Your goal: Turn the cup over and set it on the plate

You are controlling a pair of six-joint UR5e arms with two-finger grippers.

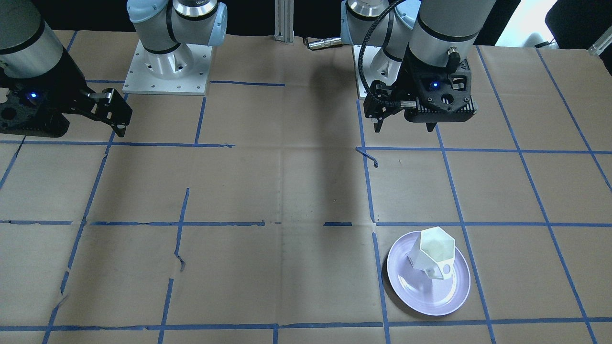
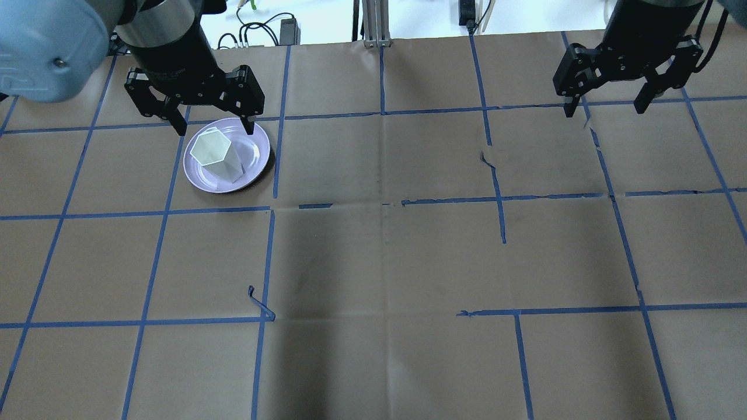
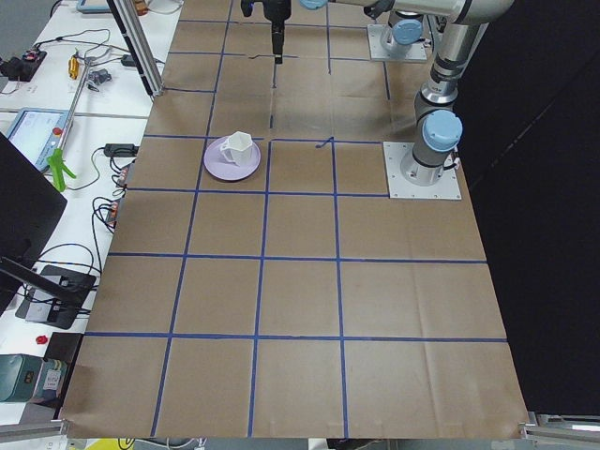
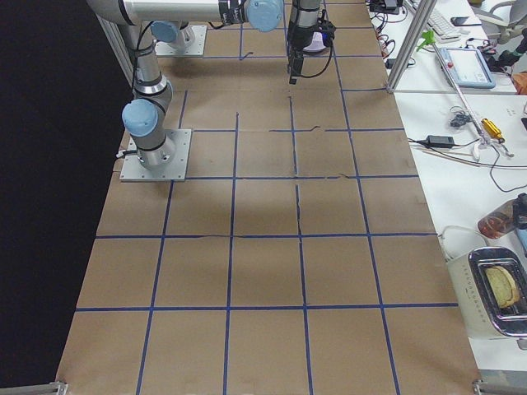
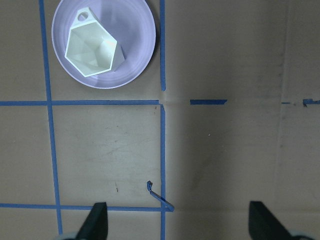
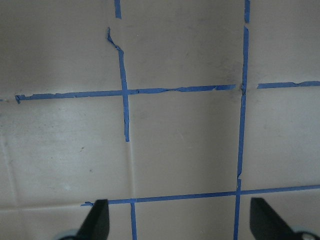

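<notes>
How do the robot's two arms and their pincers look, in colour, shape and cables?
Both arms are silver-grey tubes with pale blue joint caps, on square metal base plates. The left pincer and the right pincer are black, each with two thin fingers. A small blue light glows on each wrist mount. A black braided cable runs along the left arm.

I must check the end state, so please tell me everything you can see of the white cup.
The cup is white, smooth, with flat angular facets, a six-sided rim and a body narrowing downward. It stands upright, opening up, empty, on the lilac plate, inside its rim. Its angular open handle points away from the robot. Nothing else touches it; the left gripper hangs apart, fingers open.
</notes>
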